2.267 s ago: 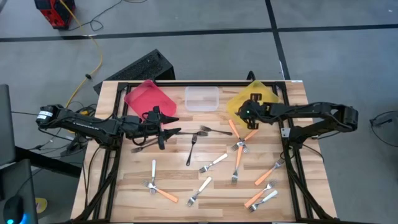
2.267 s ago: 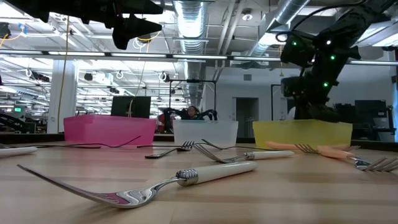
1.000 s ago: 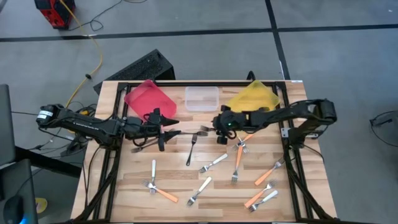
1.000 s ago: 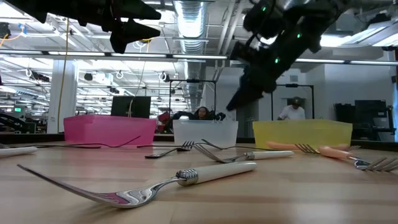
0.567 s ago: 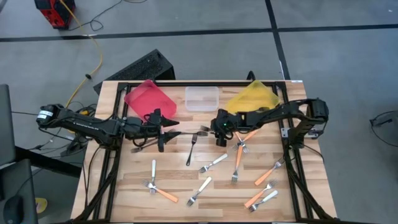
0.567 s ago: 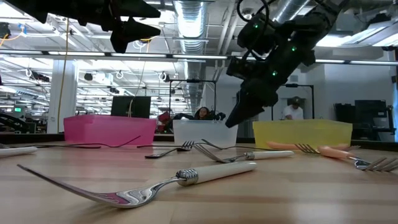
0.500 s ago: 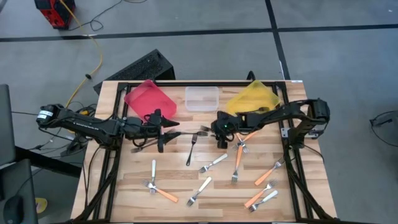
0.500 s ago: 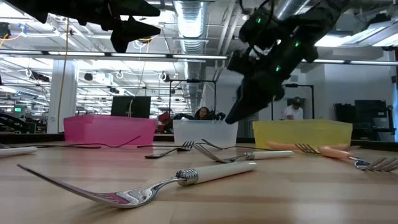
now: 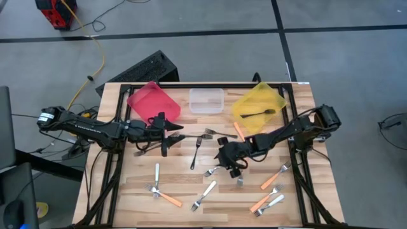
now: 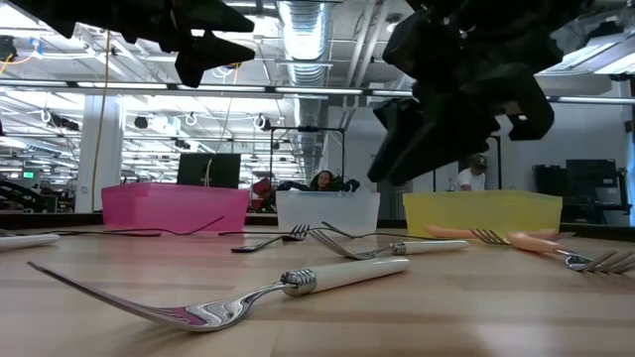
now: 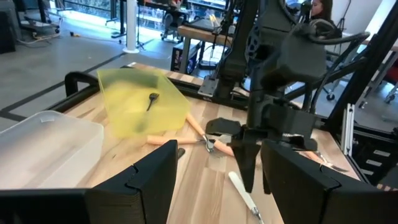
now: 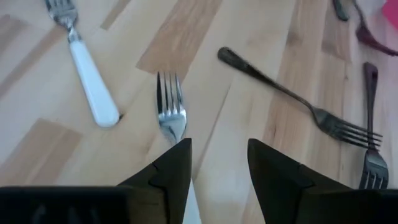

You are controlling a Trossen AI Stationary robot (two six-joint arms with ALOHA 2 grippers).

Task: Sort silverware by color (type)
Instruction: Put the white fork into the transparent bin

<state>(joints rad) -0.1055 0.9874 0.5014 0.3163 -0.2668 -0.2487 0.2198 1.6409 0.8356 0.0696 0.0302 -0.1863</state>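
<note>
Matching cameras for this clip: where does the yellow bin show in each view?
High view: yellow bin at the table's far edge, right of centre.
Low view: at the back, right of centre.
Left wrist view: upper left, a dark fork inside.
Right wrist view: not in it.
Shared landmark: the clear bin beside it.

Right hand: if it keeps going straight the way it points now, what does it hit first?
Most likely the white-handled fork lying right between the open fingers of the right hand, its head just ahead of them. How far above it the hand hangs is unclear.
</note>
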